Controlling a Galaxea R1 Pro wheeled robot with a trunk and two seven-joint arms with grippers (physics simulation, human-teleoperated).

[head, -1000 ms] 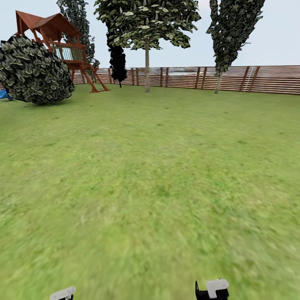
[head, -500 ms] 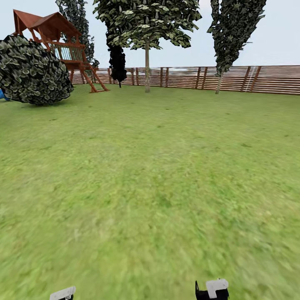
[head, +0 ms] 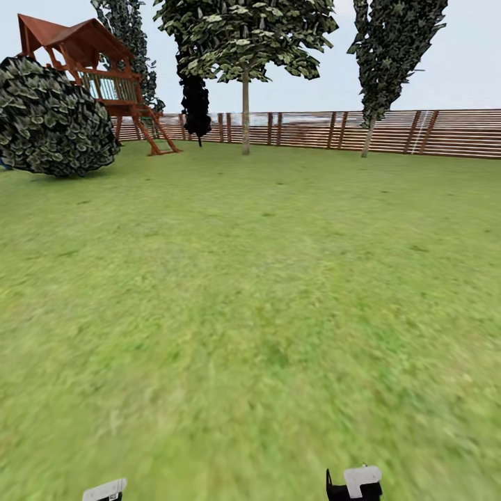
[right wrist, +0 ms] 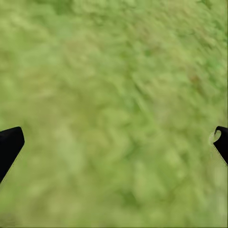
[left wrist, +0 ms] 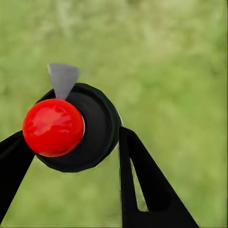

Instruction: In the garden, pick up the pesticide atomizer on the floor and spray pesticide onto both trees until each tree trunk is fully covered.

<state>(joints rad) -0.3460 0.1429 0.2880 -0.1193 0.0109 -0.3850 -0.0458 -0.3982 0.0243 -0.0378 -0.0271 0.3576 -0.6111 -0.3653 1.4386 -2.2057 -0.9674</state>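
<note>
From the head camera: open lawn [head: 250, 313] running to a slatted fence [head: 390, 130], with a pale-trunked tree [head: 245, 111] and a second tree [head: 367, 136] standing before it, a round bush [head: 52, 118] and a wooden playhouse [head: 104, 76] off to the left. At the left wrist: left gripper [left wrist: 71, 142] clamped around the pesticide atomizer [left wrist: 71, 126], black body, red knob, above grass. At the right wrist: right gripper [right wrist: 114, 142] spread wide, holding nothing, over blurred grass

Red-roofed wooden play tower [head: 104, 83], round leafy bush [head: 52, 118] beside it, near-black thin-trunked tree [head: 195, 104]
</note>
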